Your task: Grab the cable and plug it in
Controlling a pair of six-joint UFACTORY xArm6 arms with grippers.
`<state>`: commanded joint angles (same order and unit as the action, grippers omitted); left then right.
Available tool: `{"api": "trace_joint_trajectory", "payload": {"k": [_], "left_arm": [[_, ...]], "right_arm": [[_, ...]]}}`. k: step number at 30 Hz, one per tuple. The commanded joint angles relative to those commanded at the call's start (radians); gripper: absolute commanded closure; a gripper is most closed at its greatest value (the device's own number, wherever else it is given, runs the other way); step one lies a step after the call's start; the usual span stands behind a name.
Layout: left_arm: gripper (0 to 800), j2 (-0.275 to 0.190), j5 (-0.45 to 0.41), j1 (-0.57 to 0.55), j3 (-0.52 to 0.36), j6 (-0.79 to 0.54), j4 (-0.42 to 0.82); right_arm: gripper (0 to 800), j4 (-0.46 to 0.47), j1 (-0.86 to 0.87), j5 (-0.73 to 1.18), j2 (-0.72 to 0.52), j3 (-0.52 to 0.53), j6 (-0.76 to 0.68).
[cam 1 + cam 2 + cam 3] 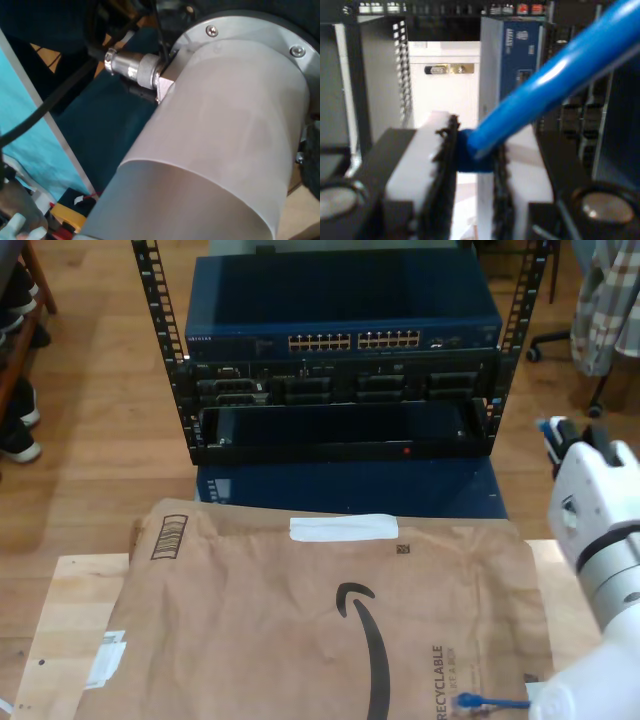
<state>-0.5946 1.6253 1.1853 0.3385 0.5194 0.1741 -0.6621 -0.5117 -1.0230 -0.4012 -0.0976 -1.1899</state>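
Second claw: my second gripper (475, 165) clamps the blue cable (555, 75), facing the rack (402, 75).
First claw: state hidden; can't tell.
Counter: cable end (470, 702) on the paper bag (300, 620), near edge.

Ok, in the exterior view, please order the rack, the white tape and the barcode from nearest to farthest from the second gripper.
1. Rack, just toward the exterior view's left of my second gripper.
2. Tape, top middle of the bag.
3. Barcode, bag's corner at the exterior view's left.

Wooden floor (90, 420) beneath a black equipment rack (150, 330); office chair base (545, 340) behind.
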Motion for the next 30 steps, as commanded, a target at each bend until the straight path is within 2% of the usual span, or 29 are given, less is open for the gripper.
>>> {"api": "trace_joint_trajectory", "payload": {"k": [5, 8, 13, 21, 25, 30], "left_arm": [[2, 0.0, 0.0, 0.04, 0.009, -0.048, -0.002], [2, -0.015, -0.003, 0.055, 0.009, -0.061, 0.0], [2, -0.015, -0.035, 0.063, 0.005, -0.097, 0.006], [2, -0.014, -0.229, 0.193, -0.087, -0.135, 0.058], [2, -0.014, -0.244, 0.264, -0.124, -0.186, 0.058], [2, -0.014, -0.373, 0.341, -0.176, -0.23, 0.058]], "right_arm": [[799, -0.078, -0.098, -0.072, 0.112, -0.051, 0.009], [799, -0.081, -0.1, -0.078, 0.132, -0.051, 0.009], [799, -0.084, -0.106, -0.118, 0.178, -0.074, 0.009], [799, -0.124, -0.132, -0.13, 0.213, -0.109, 0.008], [799, -0.152, -0.163, -0.222, 0.31, -0.18, 0.009], [799, -0.195, -0.19, -0.227, 0.381, -0.247, 0.009]]}}
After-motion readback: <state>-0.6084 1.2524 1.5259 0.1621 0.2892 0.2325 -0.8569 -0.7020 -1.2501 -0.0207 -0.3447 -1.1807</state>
